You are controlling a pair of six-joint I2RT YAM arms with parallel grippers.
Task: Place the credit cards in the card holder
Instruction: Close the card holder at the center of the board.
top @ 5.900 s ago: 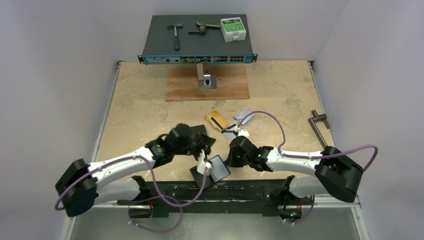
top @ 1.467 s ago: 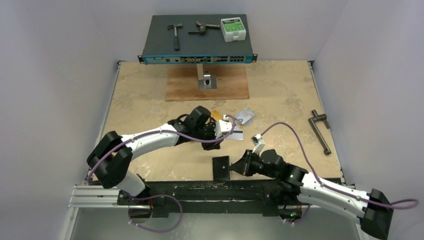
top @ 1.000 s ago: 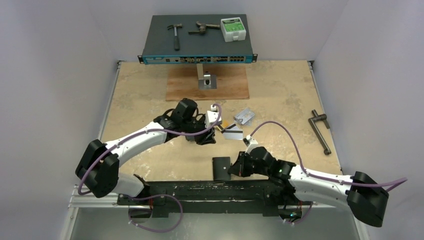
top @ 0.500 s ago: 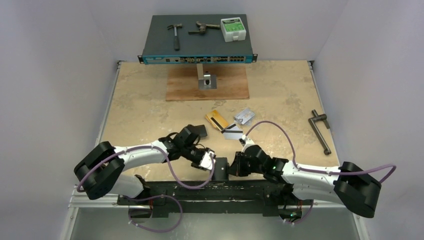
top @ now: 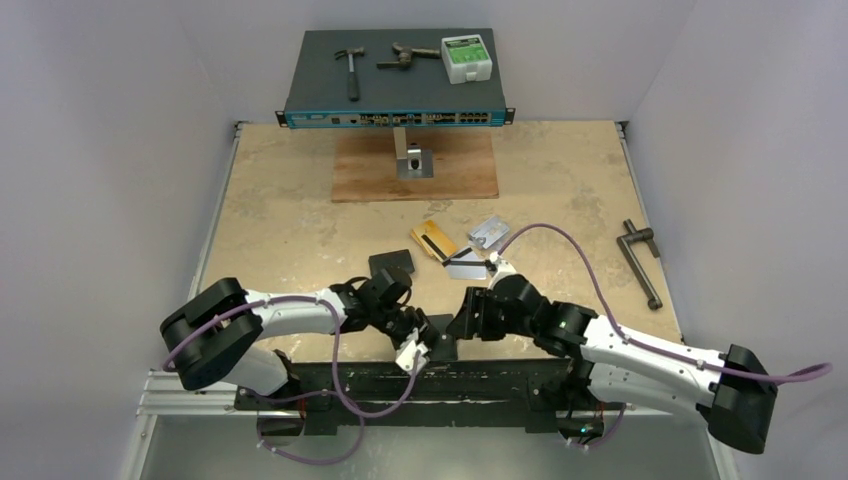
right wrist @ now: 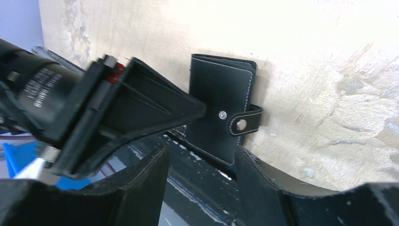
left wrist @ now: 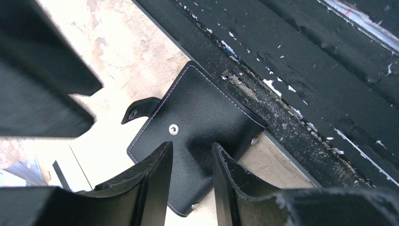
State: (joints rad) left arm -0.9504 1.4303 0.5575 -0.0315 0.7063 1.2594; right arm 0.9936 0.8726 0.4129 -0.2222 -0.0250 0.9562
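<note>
1. Plainly, the step in hand is getting the card holder [left wrist: 197,122] open; no card is being carried.
2. It lies folded shut directly ahead of the left gripper [left wrist: 191,147], on the table's [top: 300,220] near edge, one side over the black rail [left wrist: 306,70]. Its snap tab [left wrist: 139,108] sticks out loose, unfastened.
3. The left gripper's fingers stand a little apart with nothing between them, and the holder's cover shows through the gap. From the right wrist view one left fingertip seems to reach the cover, though I cannot tell if it touches.
4. The right gripper [right wrist: 201,153] faces the holder from the other side, jaws wide and empty, tab end nearest it.
5. All three credit cards lie flat out beyond the right gripper, well apart from the holder: the gold one [top: 435,240], the white-silver one [top: 466,266] and the silver-grey one [top: 489,232].
6. To my eye, the next move calls for one gripper pinning the cover while the other lifts the flap. The rail edge could tip the holder.
</note>
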